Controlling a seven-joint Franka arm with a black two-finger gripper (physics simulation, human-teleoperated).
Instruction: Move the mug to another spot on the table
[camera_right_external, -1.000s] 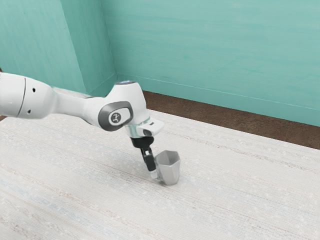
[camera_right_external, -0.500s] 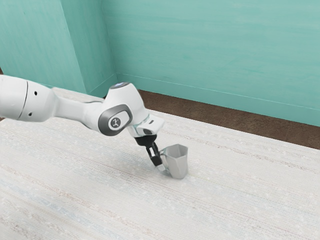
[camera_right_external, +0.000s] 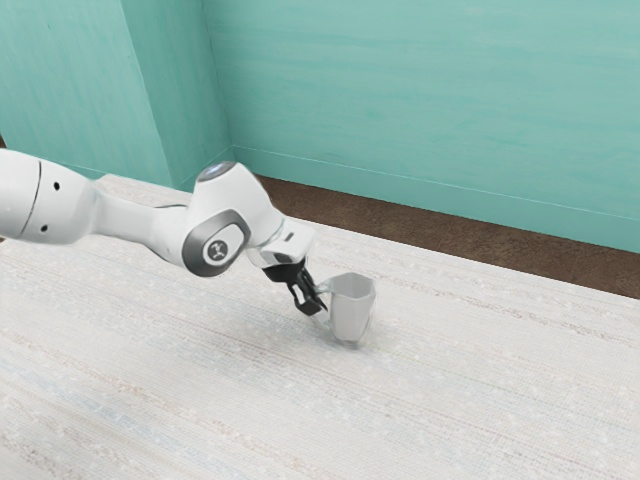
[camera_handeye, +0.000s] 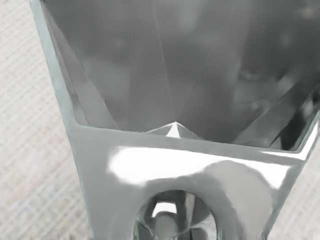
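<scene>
I saw a pale table (camera_right_external: 480, 400) with a whitewashed wood grain that spread across the lower part of the exterior view. Beyond its far edge lay a strip of dark brown floor (camera_right_external: 470, 232). A teal back wall (camera_right_external: 430, 90) met a teal side wall (camera_right_external: 80, 80) at a corner, with a paler baseboard (camera_right_external: 450, 190) along the bottom. The light was soft and even.

The table (camera_right_external: 480, 400) is a broad, pale slab with a whitish, finely streaked grain, and faint grey and bluish bands cross its near part. Its far edge slants from the exterior view's left down toward its right. Near the middle is a grey faceted mug (camera_right_external: 350, 303), tilted, with a soft shadow under its base. Whether the base actually touches the top is hard to tell. In the wrist view the table (camera_handeye: 25, 150) looks finely woven beside the mug's wall.
</scene>
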